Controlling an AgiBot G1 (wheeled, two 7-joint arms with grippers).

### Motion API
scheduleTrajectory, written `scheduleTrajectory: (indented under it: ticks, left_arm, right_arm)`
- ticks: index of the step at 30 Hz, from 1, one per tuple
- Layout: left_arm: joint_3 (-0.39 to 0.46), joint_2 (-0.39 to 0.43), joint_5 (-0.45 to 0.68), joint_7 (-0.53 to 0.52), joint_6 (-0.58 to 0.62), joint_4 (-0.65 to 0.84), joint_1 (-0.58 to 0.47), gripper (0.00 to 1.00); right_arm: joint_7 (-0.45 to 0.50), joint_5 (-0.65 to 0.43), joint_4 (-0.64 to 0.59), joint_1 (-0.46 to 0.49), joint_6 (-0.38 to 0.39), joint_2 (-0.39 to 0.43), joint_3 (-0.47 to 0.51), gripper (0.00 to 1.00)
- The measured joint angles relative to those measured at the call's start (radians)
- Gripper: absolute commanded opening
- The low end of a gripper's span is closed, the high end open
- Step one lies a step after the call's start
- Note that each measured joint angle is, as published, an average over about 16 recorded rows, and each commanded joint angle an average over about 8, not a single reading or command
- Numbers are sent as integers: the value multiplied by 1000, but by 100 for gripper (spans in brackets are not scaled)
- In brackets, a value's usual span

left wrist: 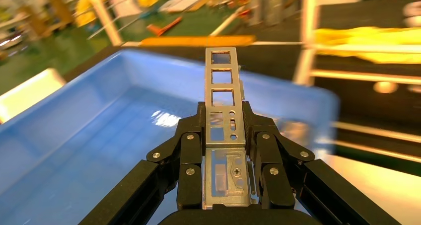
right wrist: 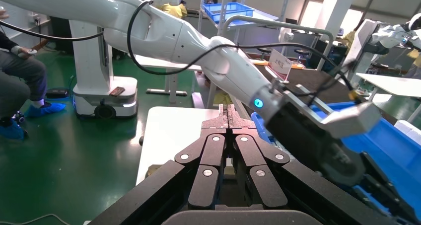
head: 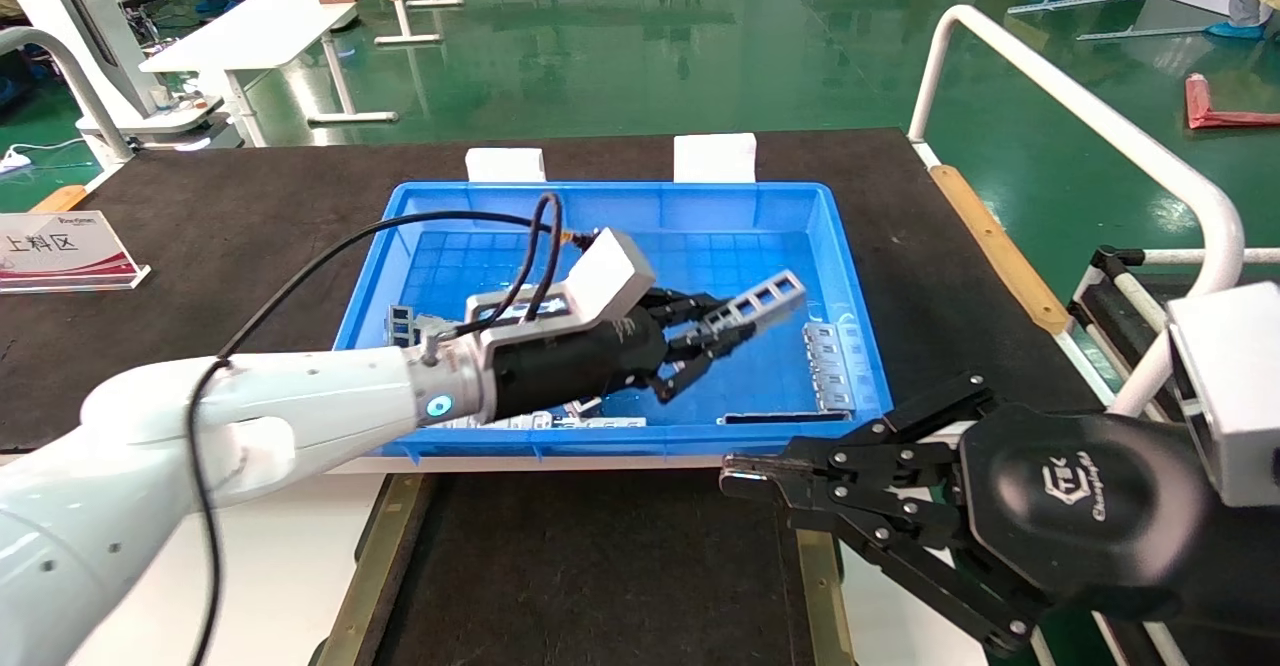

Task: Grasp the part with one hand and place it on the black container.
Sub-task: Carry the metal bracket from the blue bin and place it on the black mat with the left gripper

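Clearly, left gripper (left wrist: 226, 150) jaws clamp the part (left wrist: 223, 93) above the blue bin (head: 850, 276).

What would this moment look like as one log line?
left gripper: holds part above blue bin | right gripper: shut, idle | tray: waiting

The left gripper (head: 715, 338) hangs over the bin (head: 845, 276) and clamps one end of the part (head: 757, 303), which juts ahead of it. More brackets (head: 828, 368) lie in the bin beyond it (to its right). The tray (head: 590, 566) lies nearer the robot, beside the right gripper (head: 745, 476).
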Motion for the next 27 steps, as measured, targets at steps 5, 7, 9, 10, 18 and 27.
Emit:
scheduleTrajectory:
  ticks: [5, 7, 9, 10, 18, 27]
  left_arm:
    - [-2, -70, -13, 1, 70, -114, 30, 0]
    - [0, -101, -16, -7, 79, -174, 49, 0]
    - [3, -134, -19, -19, 77, -241, 72, 0]
    - [5, -151, -20, -26, 72, -276, 85, 0]
    - [34, -283, -26, -94, -43, -546, 228, 0]
    - [64, -344, -34, -137, -264, -697, 410, 0]
  right_arm:
    - [0, 0, 0, 0, 0, 0, 0, 0]
    - [0, 0, 0, 0, 0, 0, 0, 0]
    - [0, 0, 0, 0, 0, 0, -1, 0]
    - [0, 0, 0, 0, 0, 0, -1, 0]
    - [-1, 1, 0, 0, 0, 0, -1, 0]
    - [-1, 1, 0, 0, 1, 1, -2, 0]
